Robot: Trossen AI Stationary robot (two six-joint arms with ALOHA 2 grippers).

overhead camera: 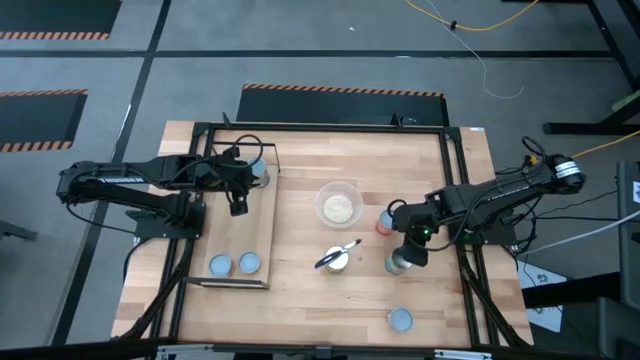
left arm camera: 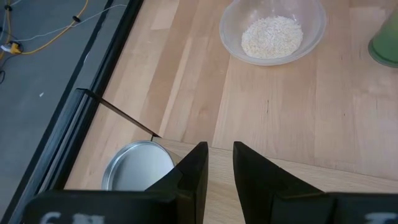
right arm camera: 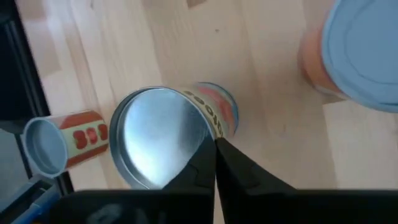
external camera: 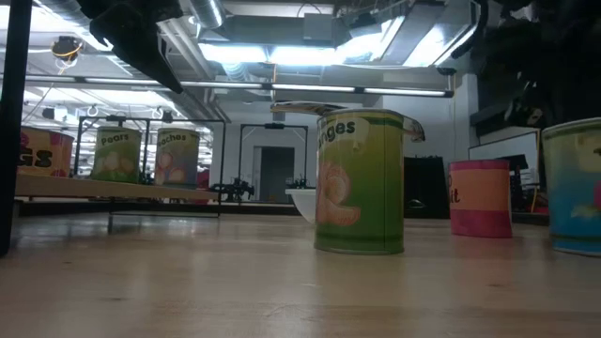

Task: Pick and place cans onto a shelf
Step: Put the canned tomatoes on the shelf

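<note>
The shelf (overhead camera: 236, 232), a light-wood board in a black wire frame, lies at the table's left. Three cans stand on it: one at its far end (overhead camera: 259, 172) and two at its near end (overhead camera: 220, 265) (overhead camera: 248, 262). My left gripper (overhead camera: 238, 205) is open and empty above the board (left arm camera: 219, 163); the far can's silvery top (left arm camera: 138, 173) lies just beside it. My right gripper (overhead camera: 408, 248) is shut at a silvery-topped can (right arm camera: 158, 138) with an orange and blue label, right of centre (overhead camera: 398, 264). My right gripper meets the can at the edge of its top rim (right arm camera: 206, 138), coming from above and pointing down. One finger (right arm camera: 198, 165) lies over the lid and the other (right arm camera: 239, 169) outside the wall, almost closed together. Whether the can is lifted, I cannot tell.
A clear bowl of pale grains (overhead camera: 338, 205) stands mid-table. A green can (external camera: 360, 183) with a utensil (overhead camera: 337, 252) across its top stands nearer. An orange can (overhead camera: 385, 222) stands beside my right gripper, and another can (overhead camera: 400, 318) stands near the front edge.
</note>
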